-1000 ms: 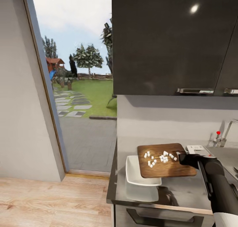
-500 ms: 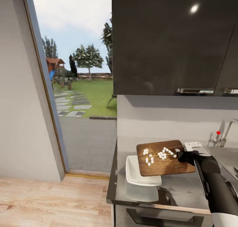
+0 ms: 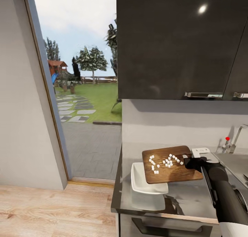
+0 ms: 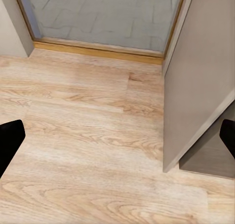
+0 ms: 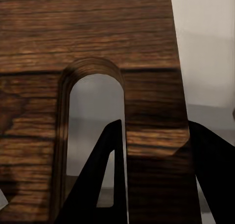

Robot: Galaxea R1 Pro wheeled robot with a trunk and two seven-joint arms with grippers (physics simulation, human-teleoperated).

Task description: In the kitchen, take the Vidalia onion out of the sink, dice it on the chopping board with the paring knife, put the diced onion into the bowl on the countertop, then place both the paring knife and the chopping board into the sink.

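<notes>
Grey surface [image 3: 193, 195] beside an open doorway. Right end effector [image 3: 188, 162] is clamped on the chopping board [image 3: 171, 171] at its slot end, holding it raised over the bowl [image 3: 139, 180]. Diced onion [image 3: 165, 162] sits mid-board. Left end effector [image 4: 117, 141] hangs spread wide above the wooden floor. Judgement: tilt the board's far edge down slowly over the bowl so the pieces slide in, not past.

A dark-brown wooden chopping board [image 3: 172, 165] carrying small white diced onion pieces [image 3: 166, 162] is tilting above a shallow white squarish bowl [image 3: 144, 181] sitting on the grey countertop [image 3: 193, 199].
</notes>
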